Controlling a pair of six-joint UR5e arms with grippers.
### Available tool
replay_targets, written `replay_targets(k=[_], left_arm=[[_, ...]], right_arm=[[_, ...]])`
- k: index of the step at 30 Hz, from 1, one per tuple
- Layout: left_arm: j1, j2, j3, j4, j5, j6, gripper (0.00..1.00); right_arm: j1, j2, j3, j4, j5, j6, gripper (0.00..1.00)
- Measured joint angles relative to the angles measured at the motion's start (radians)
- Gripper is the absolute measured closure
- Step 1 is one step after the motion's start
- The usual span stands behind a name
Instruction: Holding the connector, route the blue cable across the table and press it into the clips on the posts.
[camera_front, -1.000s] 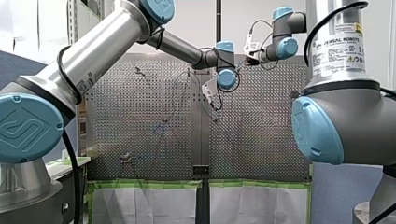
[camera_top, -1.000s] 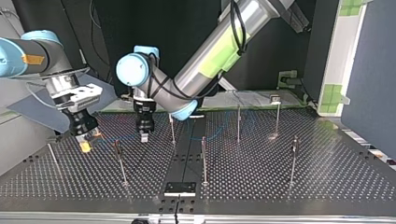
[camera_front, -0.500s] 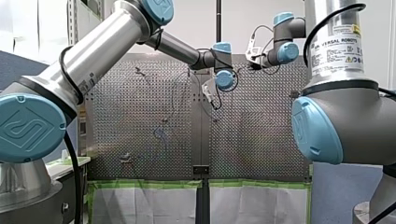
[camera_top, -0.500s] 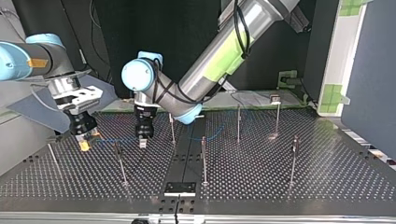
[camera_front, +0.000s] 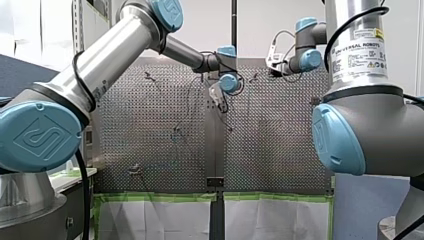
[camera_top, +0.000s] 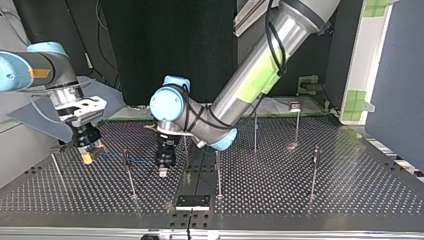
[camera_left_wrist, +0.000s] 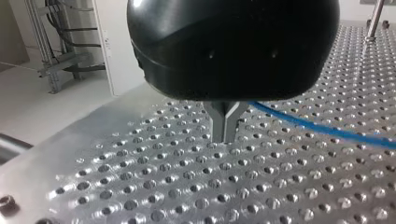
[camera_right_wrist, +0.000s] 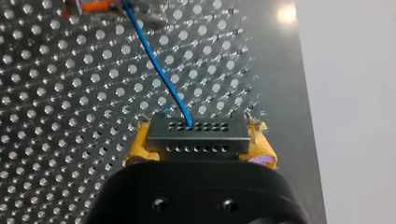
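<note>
At the top view's left, my right gripper (camera_top: 87, 156) hangs well above the perforated table (camera_top: 300, 195). Its yellow pads (camera_right_wrist: 140, 145) are shut on the black connector (camera_right_wrist: 197, 137). The blue cable (camera_top: 131, 159) runs taut from the connector to my left gripper (camera_top: 163, 171), which points down near the table's middle. In the left wrist view, the metal fingers (camera_left_wrist: 219, 122) meet at their tips just above the plate, and the cable (camera_left_wrist: 327, 131) leaves them to one side. A thin post (camera_top: 128, 172) stands in front of the cable, between the two grippers.
More thin posts stand on the plate: one just beside my left gripper (camera_top: 218, 172), two further back (camera_top: 255, 131) (camera_top: 297, 125), one at the top view's right (camera_top: 315, 170). A small black bracket (camera_top: 192, 201) sits at the near edge. An orange part (camera_right_wrist: 93, 5) lies ahead of the connector.
My left gripper has moved right and toward the top view's near edge, taking the cable's end with it. My right gripper has shifted only slightly, still holding the connector.
</note>
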Motion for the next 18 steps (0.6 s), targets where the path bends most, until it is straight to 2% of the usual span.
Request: replay_targets(k=[6, 7, 8, 9, 11, 12, 14, 15, 16, 18], left_arm=[[0.007, 0.0, 0.001, -0.019, 0.019, 0.0, 1.0], [0.007, 0.0, 0.001, -0.022, 0.02, 0.0, 0.96], [0.006, 0.0, 0.0, -0.025, 0.021, 0.0, 0.86], [0.004, 0.0, 0.0, -0.03, 0.021, 0.0, 0.86], [0.0, 0.0, 0.0, -0.037, 0.022, 0.0, 0.53], [-0.003, 0.0, 0.0, -0.042, 0.022, 0.001, 0.53], [-0.008, 0.0, 0.0, -0.052, 0.022, 0.002, 0.24], [-0.011, 0.0, 0.0, -0.059, 0.022, 0.002, 0.24], [-0.014, 0.0, 0.0, -0.065, 0.022, 0.002, 0.03], [-0.021, 0.0, 0.0, -0.078, 0.021, 0.004, 0.0]], right_arm=[[-0.017, 0.01, -0.01, -0.005, -0.007, 0.009, 1.0], [-0.019, 0.011, -0.011, -0.005, -0.008, 0.009, 1.0], [-0.021, 0.011, -0.012, -0.005, -0.008, 0.009, 1.0], [-0.023, 0.011, -0.013, -0.006, -0.009, 0.008, 1.0], [-0.025, 0.011, -0.013, -0.006, -0.01, 0.008, 1.0], [-0.026, 0.011, -0.014, -0.006, -0.01, 0.007, 1.0], [-0.028, 0.012, -0.014, -0.006, -0.01, 0.006, 1.0], [-0.029, 0.012, -0.014, -0.006, -0.011, 0.006, 1.0], [-0.029, 0.012, -0.014, -0.006, -0.011, 0.006, 1.0], [-0.029, 0.011, -0.014, -0.005, -0.013, 0.005, 1.0]])
